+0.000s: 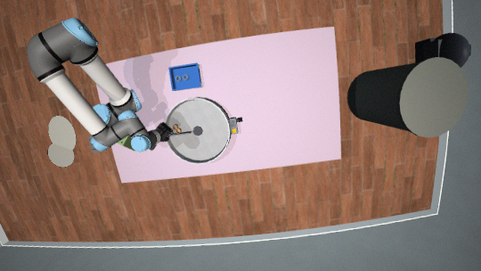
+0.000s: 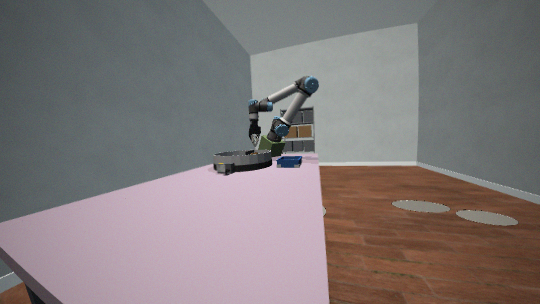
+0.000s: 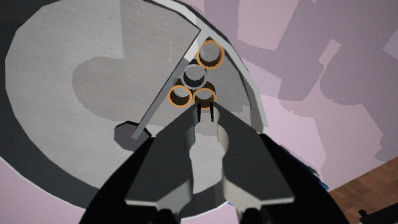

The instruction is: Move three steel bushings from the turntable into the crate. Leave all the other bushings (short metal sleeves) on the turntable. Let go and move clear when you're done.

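Note:
The turntable [image 1: 209,143] [image 2: 242,160] [image 3: 50,75] carries a steel-grey bushing [image 3: 194,87], standing upright among orange-rimmed ones. One orange bushing [image 3: 210,67] is near the rim; another orange bushing [image 3: 169,95] and a third [image 3: 193,98] stand on the grey one's other side. The blue crate [image 1: 194,83] [image 2: 288,164] holds two grey rings [image 1: 178,81] [image 1: 185,79]. My gripper [image 3: 205,103] [image 2: 255,142] is shut, with a slight gap between its tips and nothing held. It is above the turntable's edge; its tips overlap the third orange bushing in the wrist view. Their height above it is unclear.
A straight bar [image 3: 165,96] runs from the turntable's dark hub [image 1: 198,130] [image 3: 131,136] to its rim, beside the bushings. A small grey box with a yellow patch [image 1: 234,131] is on the turntable's outer side. A green block [image 2: 271,145] is at the arm's base.

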